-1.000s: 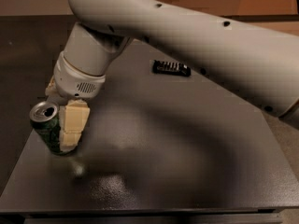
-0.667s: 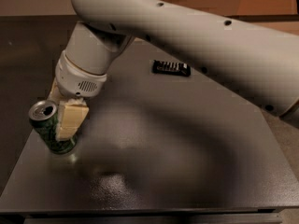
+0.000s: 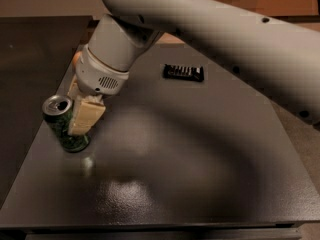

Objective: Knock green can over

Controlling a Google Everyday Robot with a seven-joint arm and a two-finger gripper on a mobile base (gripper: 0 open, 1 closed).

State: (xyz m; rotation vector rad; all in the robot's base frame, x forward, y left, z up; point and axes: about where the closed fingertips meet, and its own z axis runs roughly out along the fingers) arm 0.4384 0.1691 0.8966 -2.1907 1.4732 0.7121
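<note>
Pale and blunt, the claw (image 3: 84, 116) hung low over the left side of the table (image 3: 200, 174), about halfway along the left edge between the far and near corners. It pointed down from a thick grey wrist, and its cream-coloured end lay against the right side of the green can (image 3: 60, 128), touching it from the rim down to the lower body. Whether the claw was spread or pressed together could not be told, since the wrist and the can hid how it stood.

The green can rested on the table just inside the left edge and was upright. It stood straight, its silver top with the pull-tab opening facing up, its base in contact with the dark surface.

The robot's arm (image 3: 225, 29) crossed above the far right part of the table. A flat black ridged bar (image 3: 183, 72) lay near the far edge, well apart from the can. A small sliver of something orange (image 3: 76, 59) showed behind the wrist, by the far left corner.
</note>
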